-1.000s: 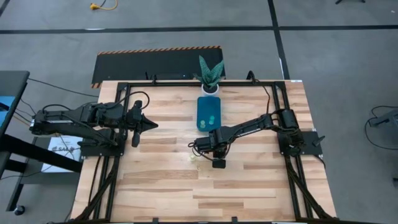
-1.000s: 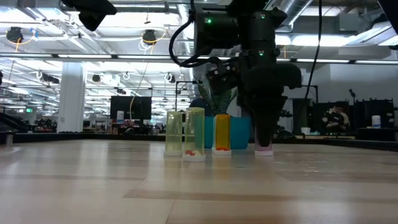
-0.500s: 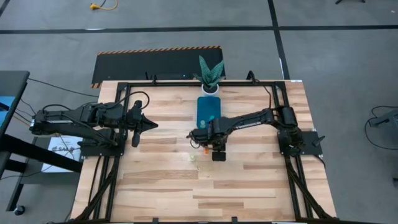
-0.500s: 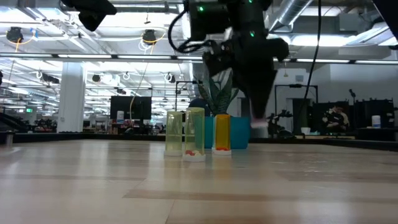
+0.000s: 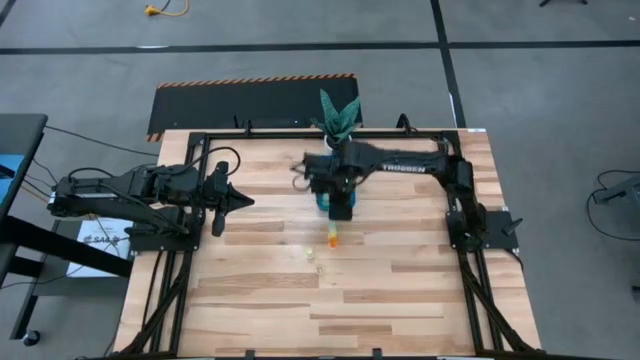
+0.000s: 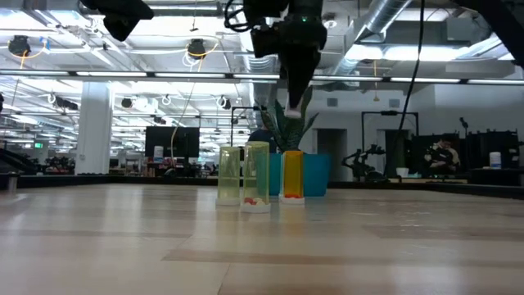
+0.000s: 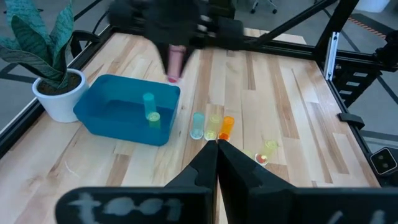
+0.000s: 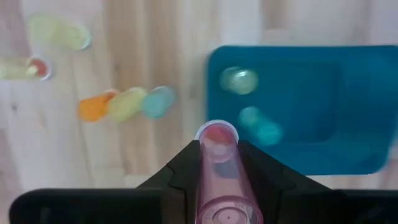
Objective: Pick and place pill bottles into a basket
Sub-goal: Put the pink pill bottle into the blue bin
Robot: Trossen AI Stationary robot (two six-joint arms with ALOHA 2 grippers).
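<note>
Right wrist view: my right pincer [image 8: 217,163] is clamped on a translucent pink pill bottle [image 8: 219,167], which lies lengthwise between my two dark fingers [image 8: 183,171] with its cap end pointing out ahead. Beyond it sits the teal-blue rectangular basket [image 8: 348,149], and inside that are two small greenish bottles [image 8: 238,79] (their outlines are blurred, so I cannot give their exact colours). On the pale wooden desk [image 8: 155,37] beside the basket, a row of three bottles stands close together: an orange one [image 8: 93,107], a yellow-green one [image 8: 125,103] and a light blue one [image 8: 158,101]. Two more yellowish bottles [image 8: 59,32] sit farther from the basket.

From the high view, my right pincer [image 5: 341,205] hangs over the near edge of the basket [image 5: 320,203], with the white pot holding a green plant [image 5: 337,122] just behind. From the low view, the pink bottle [image 6: 292,105] is held well above the desk.

My left pincer [image 5: 240,201] waits over the left side of the desk, well apart from everything, its fingers [image 7: 205,165] pressed together on nothing.
</note>
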